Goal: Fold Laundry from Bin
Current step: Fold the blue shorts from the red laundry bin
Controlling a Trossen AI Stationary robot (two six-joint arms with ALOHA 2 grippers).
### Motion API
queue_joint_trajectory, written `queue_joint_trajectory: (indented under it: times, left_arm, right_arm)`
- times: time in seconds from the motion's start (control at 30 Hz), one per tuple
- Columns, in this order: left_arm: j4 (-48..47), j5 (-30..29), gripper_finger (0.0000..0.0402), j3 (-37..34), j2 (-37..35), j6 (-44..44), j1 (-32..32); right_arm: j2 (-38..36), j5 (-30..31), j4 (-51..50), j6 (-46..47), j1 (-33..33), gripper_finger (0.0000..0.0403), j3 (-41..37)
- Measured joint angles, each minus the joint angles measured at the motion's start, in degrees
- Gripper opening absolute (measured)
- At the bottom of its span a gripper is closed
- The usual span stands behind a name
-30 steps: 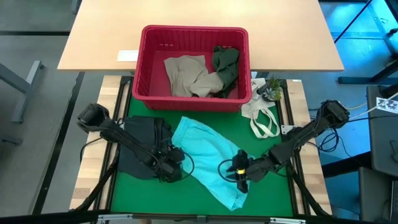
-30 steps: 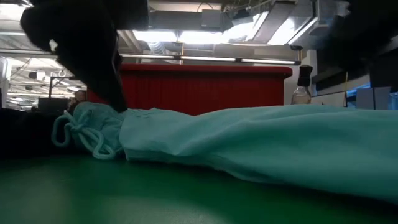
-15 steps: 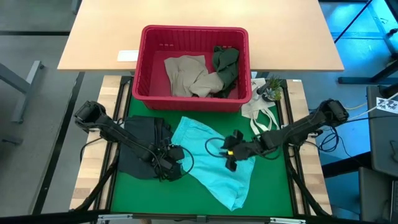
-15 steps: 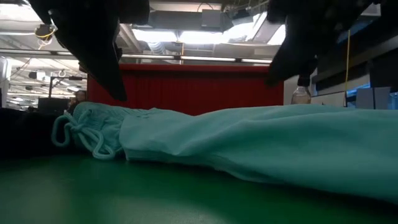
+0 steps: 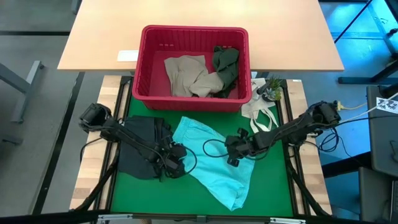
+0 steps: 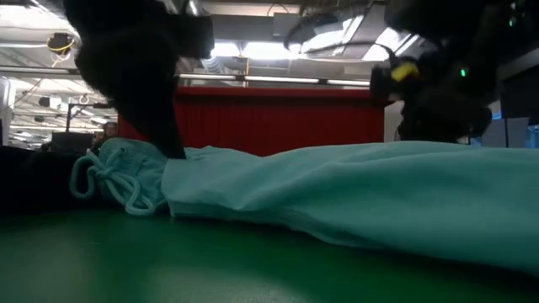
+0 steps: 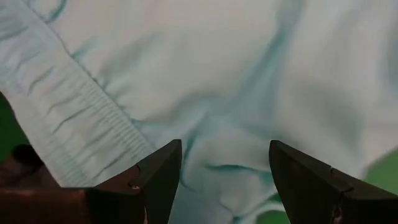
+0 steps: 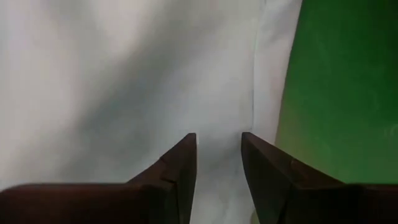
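A light teal garment (image 5: 214, 168) lies spread slantwise on the green mat (image 5: 270, 186), its gathered waistband (image 7: 74, 118) and drawstring (image 6: 105, 181) at its left end. A black garment (image 5: 138, 144) lies to its left. The red bin (image 5: 142, 62) stands at the far side, holding a beige garment (image 5: 183, 74) and an olive one (image 5: 225, 65). My left gripper (image 7: 224, 163) stands open over the teal cloth beside the waistband. My right gripper (image 8: 217, 140) is open over the teal garment's right edge (image 8: 258, 93). My left gripper points steeply down at the teal garment; in the low view one finger (image 6: 164, 135) reaches down to the cloth behind the waistband, but I cannot tell whether it touches. My right gripper points steeply down over the cloth near its edge; I cannot tell whether it touches.
A white cloth bag with loop handles (image 5: 261, 119) and a small plant (image 5: 271, 90) lie at the mat's far right corner. A wooden table (image 5: 93, 37) with a white label (image 5: 127, 56) lies under and behind the bin. Bare green mat shows at the near left and right.
My right gripper has gone from the teal garment's near right end toward the far edge and down, tipping more steeply downward, and now stands low over the garment's right edge. The garments lie as before.
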Motion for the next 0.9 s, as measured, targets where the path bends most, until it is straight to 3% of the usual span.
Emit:
queue_joint_trajectory:
  times: [0.33,0.7,0.9]
  left_arm:
    - [-1.3,-0.2,0.0236,0.0,3.3,4.8,4.7]
    - [1.3,-0.6,0.0236,0.0,3.4,13.6,10.9]
    - [5.4,-0.6,0.0236,0.0,3.4,17.9,12.7]
  right_arm:
    - [4.4,-3.9,0.4,2.9,-0.1,0.0127,-1.3]
    - [4.4,-15.1,1.8,11.9,0.0,0.0127,-1.3]
    - [4.6,-22.2,9.3,12.1,0.1,0.0127,-1.5]
